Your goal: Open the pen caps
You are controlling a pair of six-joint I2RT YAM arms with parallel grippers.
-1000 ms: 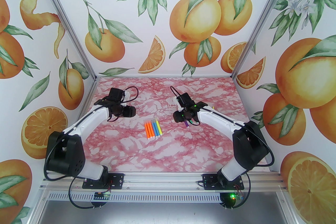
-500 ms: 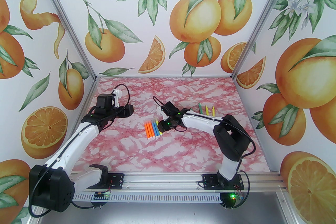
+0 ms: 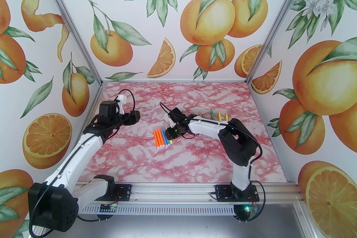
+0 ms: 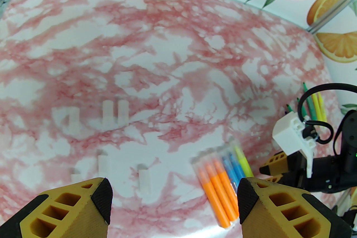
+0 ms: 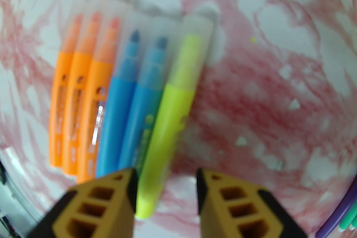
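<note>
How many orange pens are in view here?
3. They lie side by side at the left end of the capped row: outermost orange pen, middle orange pen, and inner orange pen beside a blue pen. Others may be hidden behind the right arm.

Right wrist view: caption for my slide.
Open right gripper over the capped yellow marker, beside two blue markers, three orange markers.

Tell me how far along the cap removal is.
Done: pens behind the right arm look uncapped; loose clear caps lie on the table. In hand: the right claw is open over the yellow pen. To do: the row of six pens is capped; the left claw is open, empty.
</note>
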